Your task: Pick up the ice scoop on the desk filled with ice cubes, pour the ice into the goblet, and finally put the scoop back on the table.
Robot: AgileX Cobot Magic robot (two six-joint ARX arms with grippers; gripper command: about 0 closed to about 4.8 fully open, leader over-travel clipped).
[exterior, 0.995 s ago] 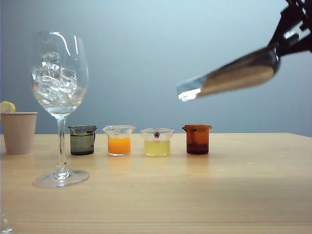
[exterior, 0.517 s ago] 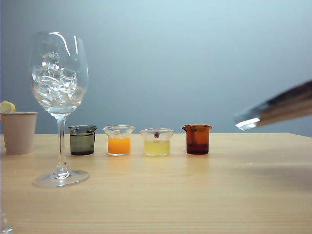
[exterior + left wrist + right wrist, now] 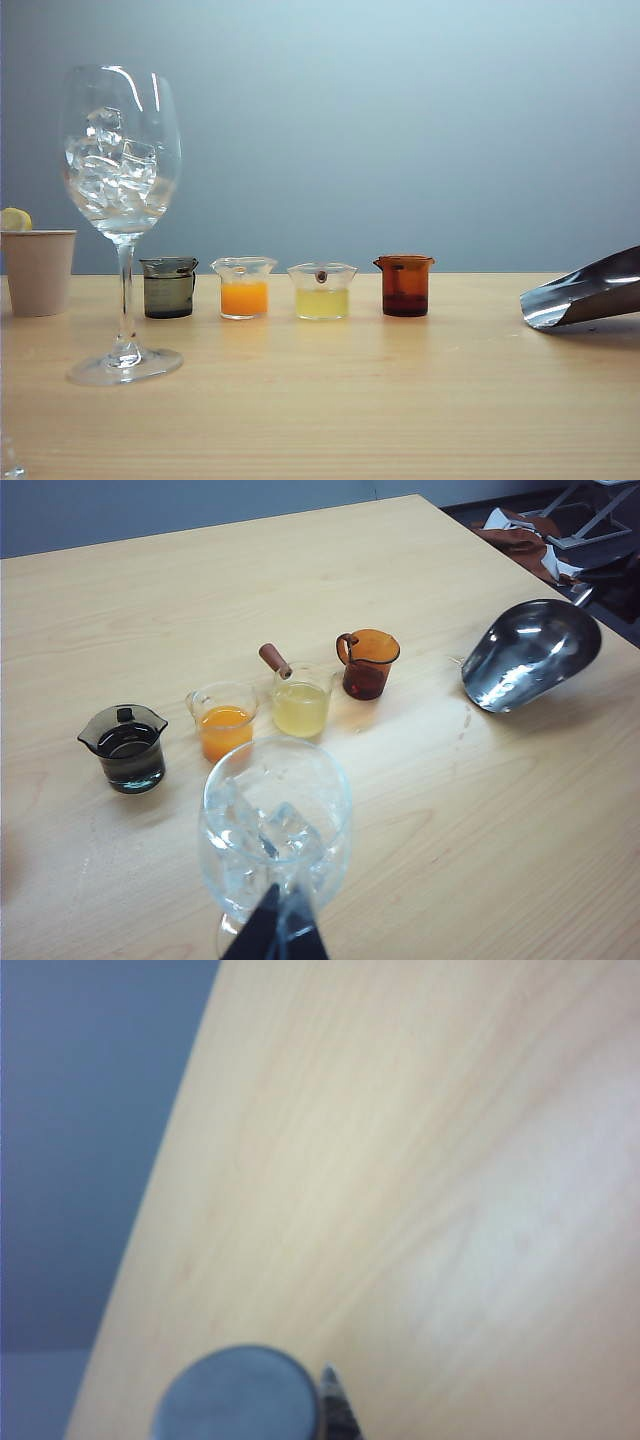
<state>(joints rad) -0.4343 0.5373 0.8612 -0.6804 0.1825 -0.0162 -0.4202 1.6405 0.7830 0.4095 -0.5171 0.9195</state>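
The goblet (image 3: 122, 150) stands upright at the left of the desk (image 3: 400, 400), its bowl holding several ice cubes (image 3: 110, 165). In the left wrist view my left gripper (image 3: 283, 900) hangs just in front of the goblet (image 3: 275, 820), its dark fingers pressed together; the exterior view shows nothing on the stem. The steel ice scoop (image 3: 590, 290) is at the far right, tilted, with its mouth down at the tabletop. Its trough (image 3: 528, 652) is empty. My right gripper (image 3: 318, 1400) shows only one fingertip beside a blurred round grey end of the scoop, which it holds.
A beige paper cup (image 3: 38, 270) sits at the far left. Behind the goblet is a row of small beakers: dark grey (image 3: 169, 287), orange (image 3: 244, 288), pale yellow (image 3: 321, 292) and amber (image 3: 405, 286). The desk's edge runs close behind the scoop's handle end.
The scoop has swung from high in the air to the right and down to the tabletop. The goblet, its ice and the left gripper have not moved.
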